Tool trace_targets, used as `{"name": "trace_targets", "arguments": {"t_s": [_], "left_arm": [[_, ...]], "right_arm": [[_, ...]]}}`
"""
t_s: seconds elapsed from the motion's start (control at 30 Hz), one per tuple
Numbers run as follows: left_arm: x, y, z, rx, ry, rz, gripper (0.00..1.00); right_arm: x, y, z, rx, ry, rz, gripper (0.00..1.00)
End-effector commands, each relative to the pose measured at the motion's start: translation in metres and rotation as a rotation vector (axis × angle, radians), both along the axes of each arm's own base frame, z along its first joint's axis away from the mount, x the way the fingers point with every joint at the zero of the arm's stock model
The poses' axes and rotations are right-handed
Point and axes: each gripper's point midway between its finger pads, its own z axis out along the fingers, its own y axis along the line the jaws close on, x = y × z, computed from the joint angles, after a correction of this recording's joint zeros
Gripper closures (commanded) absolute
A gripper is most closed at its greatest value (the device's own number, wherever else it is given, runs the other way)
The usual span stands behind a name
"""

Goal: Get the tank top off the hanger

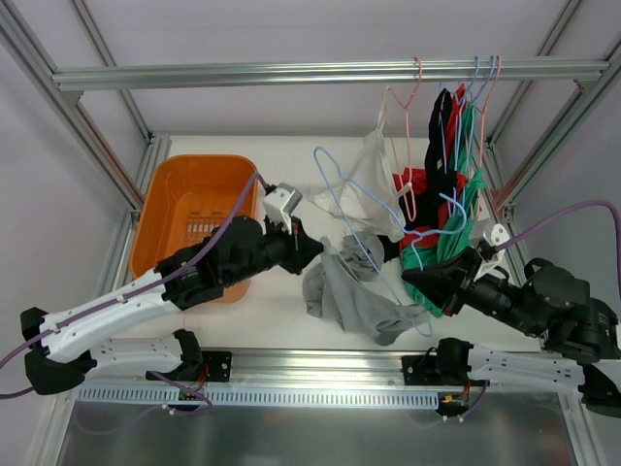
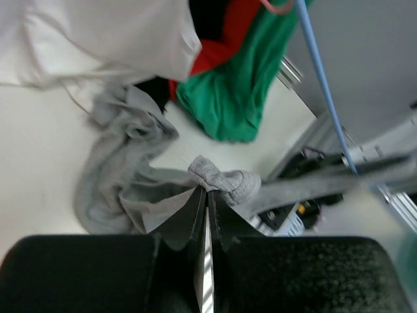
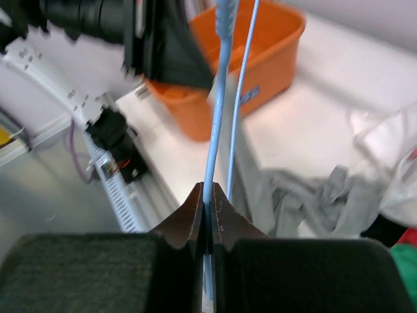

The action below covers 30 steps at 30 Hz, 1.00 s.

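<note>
Our left hand [image 2: 207, 192] pinches the grey tank top [image 2: 111, 189], right hand [image 3: 208, 190] the blue hanger [image 3: 217, 98]; hung clothes [image 1: 444, 170] crowd alongside.

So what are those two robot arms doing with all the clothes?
They are taking the grey tank top off a blue hanger. The left gripper, jaws shut, pinches a fold of the top, which is stretched between it and the hanger. The right gripper, jaws shut, holds the hanger's wire. The top seems not yet free of the hanger. An orange basket sits on the left.
</note>
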Motion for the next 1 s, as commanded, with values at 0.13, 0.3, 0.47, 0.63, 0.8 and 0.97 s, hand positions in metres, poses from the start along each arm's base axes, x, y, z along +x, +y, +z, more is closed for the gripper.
{"name": "trace_targets", "arguments": {"t_s": [0.13,0.3,0.47,0.63,0.8,0.97], "left_arm": [[-0.077,-0.027,-0.025,-0.083,0.068,-0.255,1.0],[-0.091,-0.035,-0.075,0.023,0.129,-0.298,1.0],[-0.083,-0.022,-0.109,0.098,0.165,-0.191,1.0],[-0.058,0.024,-0.111,0.138,0.166,0.046,0.56],[-0.056,0.058,-0.08,0.199,0.128,0.085,0.01],[-0.065,0.073,-0.05,0.226,0.111,0.027,0.01]], "right_arm": [[0.033,0.035,0.093,0.294,-0.334,-0.102,1.0],[0.025,0.033,0.145,0.634,-0.559,-0.127,1.0],[0.066,0.035,0.111,0.421,-0.502,-0.333,1.0],[0.073,0.033,0.031,0.002,-0.185,-0.336,1.0],[0.074,0.015,0.007,-0.114,-0.022,-0.425,1.0],[0.091,-0.005,0.018,-0.283,-0.022,-0.586,1.0]]}}
